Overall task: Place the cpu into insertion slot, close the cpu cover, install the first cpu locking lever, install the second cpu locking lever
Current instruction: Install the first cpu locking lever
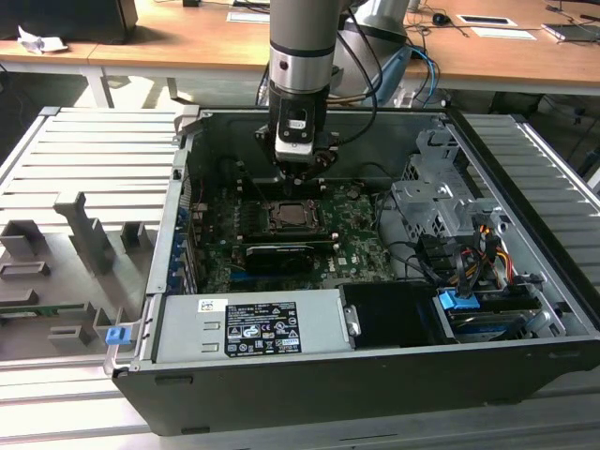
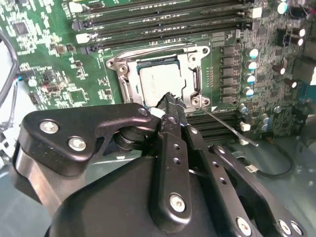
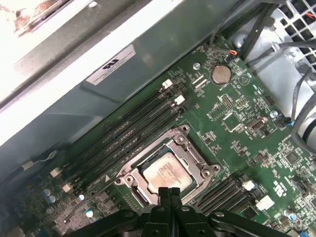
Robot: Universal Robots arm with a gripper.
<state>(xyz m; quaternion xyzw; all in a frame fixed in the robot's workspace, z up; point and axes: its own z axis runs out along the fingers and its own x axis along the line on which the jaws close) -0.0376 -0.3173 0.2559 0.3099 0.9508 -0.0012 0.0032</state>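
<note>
The cpu (image 2: 158,81) lies flat in the insertion slot (image 2: 194,79) on the green board, its pale metal face showing. The silver cpu cover (image 2: 120,69) lies down around it as a frame. My gripper (image 2: 170,98) is shut with nothing between its fingers, its tips just over the near edge of the cover. In the first wrist view the gripper (image 3: 170,192) stands at the edge of the cpu (image 3: 165,173) and cover (image 3: 192,155). A thin locking lever (image 2: 229,127) sticks out sideways from the socket corner. In the exterior view the gripper (image 1: 298,176) hangs above the socket (image 1: 285,217).
Long black memory slots (image 2: 163,19) run beside the socket. A row of capacitors (image 2: 252,64) stands on its other side. The grey power supply box (image 1: 248,328) sits at the case front, and a drive cage (image 1: 441,202) with cables (image 1: 469,258) is at the exterior view's right.
</note>
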